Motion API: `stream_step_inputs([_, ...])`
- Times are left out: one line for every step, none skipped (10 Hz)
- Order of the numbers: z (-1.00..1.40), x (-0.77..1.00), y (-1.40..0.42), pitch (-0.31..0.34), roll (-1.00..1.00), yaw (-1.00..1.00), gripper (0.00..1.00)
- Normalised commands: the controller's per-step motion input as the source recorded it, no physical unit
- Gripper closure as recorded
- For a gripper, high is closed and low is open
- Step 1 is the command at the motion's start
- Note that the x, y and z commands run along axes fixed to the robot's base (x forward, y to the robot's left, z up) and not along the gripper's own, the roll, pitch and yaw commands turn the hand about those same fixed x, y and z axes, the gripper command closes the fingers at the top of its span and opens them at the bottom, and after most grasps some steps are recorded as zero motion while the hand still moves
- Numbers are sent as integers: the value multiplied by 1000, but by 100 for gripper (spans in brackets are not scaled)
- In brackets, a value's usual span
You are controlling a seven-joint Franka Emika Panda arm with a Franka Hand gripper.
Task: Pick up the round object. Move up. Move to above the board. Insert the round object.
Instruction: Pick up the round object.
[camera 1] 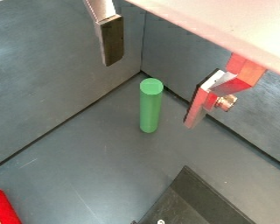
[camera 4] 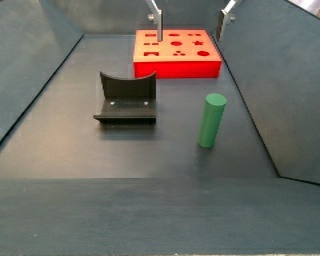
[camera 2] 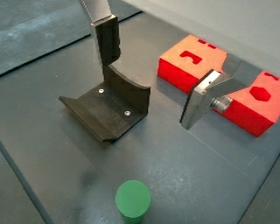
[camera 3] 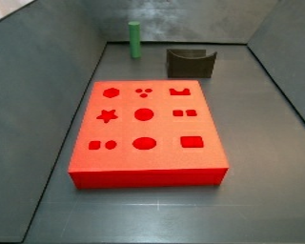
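Floor of dark grey matte sheet [camera 3: 263, 181], walled on its sides by upright grey panels [camera 4: 29, 60]. Large flat bright red rectangular board [camera 3: 145, 130], lying flat on the floor, top face cut with circles, a star, a hexagon, squares and a notched slot; in a side view [camera 4: 176, 50] set toward the far end of the enclosure; in a wrist view [camera 2: 192, 63] seen only in part, beyond the gripper. Dark grey notched block with curved saddle top and two pale screw heads [camera 4: 127, 97], standing on the floor between board and viewer in that side view, and behind the board's far right corner in a side view [camera 3: 191, 63]; apart from the board. Slim green matte cylindrical peg [camera 4: 211, 121], upright on the floor, free of all contact, beside the dark block and well apart from the board; near the back wall in a side view [camera 3: 134, 41]; also in both wrist views [camera 1: 150, 105] [camera 2: 132, 199]. Two-finger gripper [camera 1: 166, 74], raised off the floor, jaws spread wide and holding nothing, flat silver fingers [camera 1: 109, 35] with dark pads; peg standing below, untouched; finger tips alone visible at the top edge of a side view [camera 4: 190, 16], above the board's far end.
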Motion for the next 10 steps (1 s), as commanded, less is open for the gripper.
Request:
stream_step_inputs([-26,0,0,-17,-31,0,0])
stream_step_inputs([-306,-663,246,-137,46,-277,0])
stream_step_inputs([0,0,0,0,17,0,0])
stream_step_inputs([0,0,29,0,-31,0,0])
stream_step_inputs([0,0,0,0,6,0,0])
stream_step_inputs([-89,-254,214,-41,-21,-34,0])
stream_step_inputs([-374,-240,657,0,-137,0,0])
stream_step_inputs([-434,-320,671,39,-43,289,0])
stream_step_inputs([-271,0,63,174,111,97,0])
stream_step_inputs([-566,0,0,0,51,0,0])
